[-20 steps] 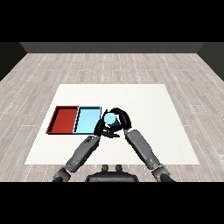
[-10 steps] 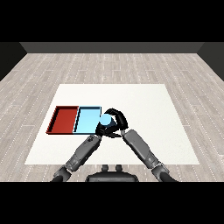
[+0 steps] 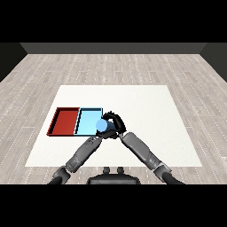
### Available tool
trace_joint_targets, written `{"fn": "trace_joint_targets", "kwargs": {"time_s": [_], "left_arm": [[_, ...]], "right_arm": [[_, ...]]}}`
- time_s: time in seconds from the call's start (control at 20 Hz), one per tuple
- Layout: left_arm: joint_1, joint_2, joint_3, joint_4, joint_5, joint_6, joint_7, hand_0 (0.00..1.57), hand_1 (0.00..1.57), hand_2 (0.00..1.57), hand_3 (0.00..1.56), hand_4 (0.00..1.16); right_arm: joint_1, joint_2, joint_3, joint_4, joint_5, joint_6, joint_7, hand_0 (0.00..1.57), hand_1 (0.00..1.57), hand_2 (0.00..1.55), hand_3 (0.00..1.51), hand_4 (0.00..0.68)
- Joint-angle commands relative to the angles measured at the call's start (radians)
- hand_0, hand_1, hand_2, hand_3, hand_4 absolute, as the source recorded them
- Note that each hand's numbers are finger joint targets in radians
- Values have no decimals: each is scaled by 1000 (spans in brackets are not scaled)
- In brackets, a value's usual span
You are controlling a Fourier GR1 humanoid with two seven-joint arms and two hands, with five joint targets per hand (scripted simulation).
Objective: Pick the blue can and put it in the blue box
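Note:
The blue can (image 3: pixel 103 126) is in my right hand (image 3: pixel 116 122), whose black fingers curl round it. It hangs over the right edge of the light blue tray (image 3: pixel 87 119). My left hand (image 3: pixel 98 138) sits just below the can, near the tray's front right corner, and is partly hidden by the can and the right hand. The blue tray shows nothing else inside it.
A red tray (image 3: pixel 65 121) lies against the left side of the blue tray. Both rest on the white table (image 3: pixel 150 106). My two grey forearms come in from below and meet near the can.
My right hand has carried the blue can leftward, from beside the blue tray to over its right edge. The left hand has stayed near the tray's corner.

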Motion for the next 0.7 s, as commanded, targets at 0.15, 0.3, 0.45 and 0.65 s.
{"fn": "trace_joint_targets", "kwargs": {"time_s": [0.15, 0.3, 0.45, 0.65], "left_arm": [[-35, -24, 42, -9, -10, -30, 8, 0, 0, 0, 0, 428], [22, -38, -8, -31, 61, 108, -64, 699, 699, 797, 535, 714], [-73, -38, 90, 96, 14, 27, -5, 812, 812, 853, 715, 689], [-3, -38, 61, 16, 15, 29, -41, 575, 575, 710, 505, 663]], "right_arm": [[1, 14, 73, 7, -11, -39, -43, 1454, 1454, 1460, 1393, 590], [-13, 14, 59, -23, -42, -41, -15, 1451, 1451, 1454, 1397, 610], [-69, 14, 55, 36, -94, -25, -9, 1443, 1443, 1453, 1393, 602], [-24, 14, 54, 21, -77, -11, -41, 1438, 1438, 1453, 1393, 591]]}}
